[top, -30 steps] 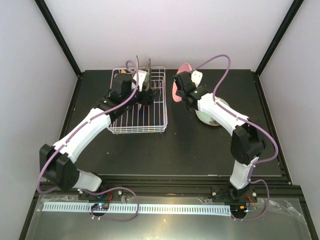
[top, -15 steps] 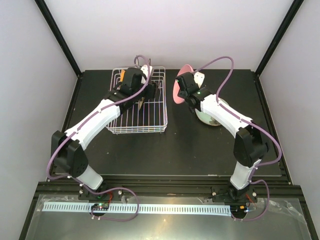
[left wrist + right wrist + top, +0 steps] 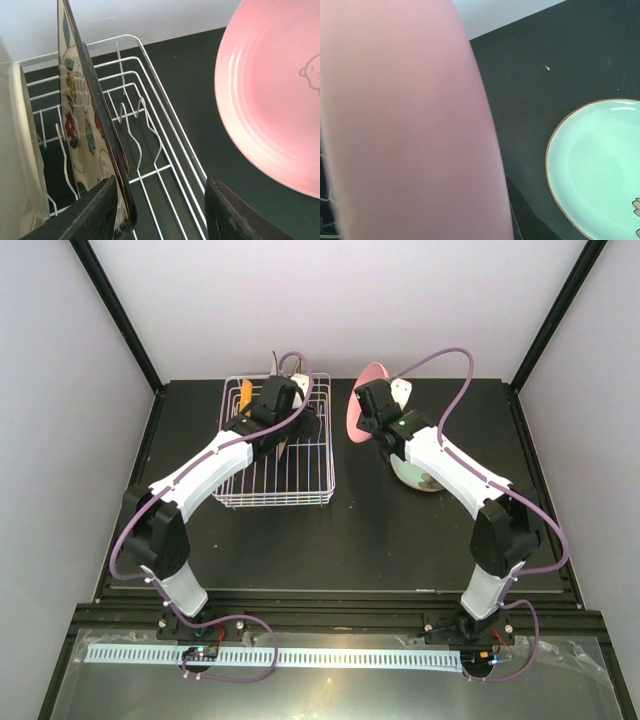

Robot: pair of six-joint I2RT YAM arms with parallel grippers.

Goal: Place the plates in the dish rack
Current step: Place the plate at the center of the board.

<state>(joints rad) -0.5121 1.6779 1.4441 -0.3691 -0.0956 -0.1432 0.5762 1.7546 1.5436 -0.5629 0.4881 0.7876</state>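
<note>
Inside the dish rack (image 3: 287, 476) the floral square plate (image 3: 80, 120) stands on edge among the tines, with a white plate (image 3: 20, 160) just beside it and an orange plate (image 3: 245, 395) at the rack's far left corner. The left tool (image 3: 160, 186) reaches over the rack, spread, one finger beside the floral plate's edge. Right of the rack, the right tool (image 3: 365, 413) pinches the pink plate (image 3: 270, 100) upright. A pale green plate (image 3: 600, 165) lies flat on the desk (image 3: 400, 540) further right.

Pink plate (image 3: 405, 120) blurred, edge-cropped

Robotics lab cell: 2 cabled robot arms (image 3: 195, 480), black table (image 3: 400, 540), plain white walls (image 3: 330, 310), black corner posts (image 3: 118, 315)
</note>
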